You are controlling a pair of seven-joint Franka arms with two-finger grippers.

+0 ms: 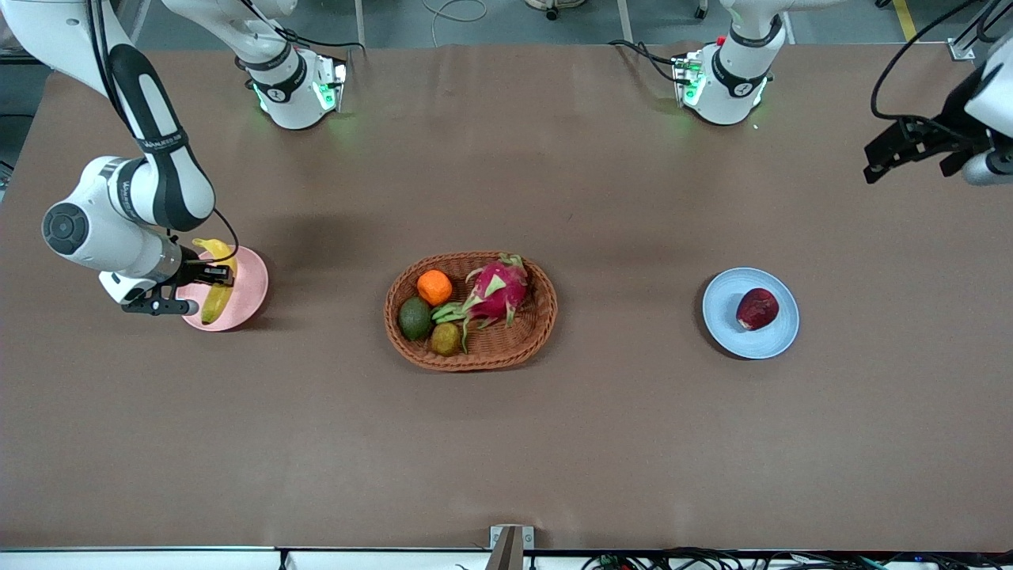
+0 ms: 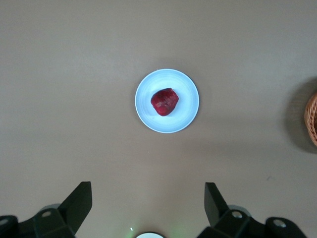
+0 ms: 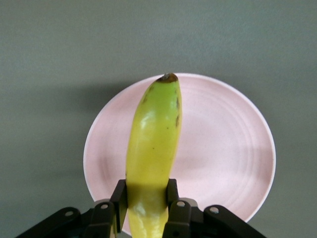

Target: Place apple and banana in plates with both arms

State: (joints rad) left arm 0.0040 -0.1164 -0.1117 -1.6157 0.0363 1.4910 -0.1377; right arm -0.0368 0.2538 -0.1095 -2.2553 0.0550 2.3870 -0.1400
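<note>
Risk sits mostly at the right arm's end of the table, where our right gripper has its jaws clamped on the long curved yellow banana over the small round pale pink plate. In the right wrist view the fingers pinch the fruit near its middle, so both ends hang free. We judge that if the jaws let go while the banana is above the dish, a free end could swing, land on the rim and roll out onto the brown table; the plate is shallow and may also skid if nudged on the way down. Moving toward the middle, the oval brown wicker basket holds a bright pink dragon fruit with green scales at about 2 o'clock, a small orange at 10 o'clock, a dark green avocado at 8 o'clock and a brownish-green round fruit at 6 o'clock. Toward the left arm's end, the small dark maroon-red apple lies in the round pale blue plate, slightly toward 3 o'clock of its middle. Our left gripper hangs empty with jaws spread wide over bare table, and that arm is moving.
</note>
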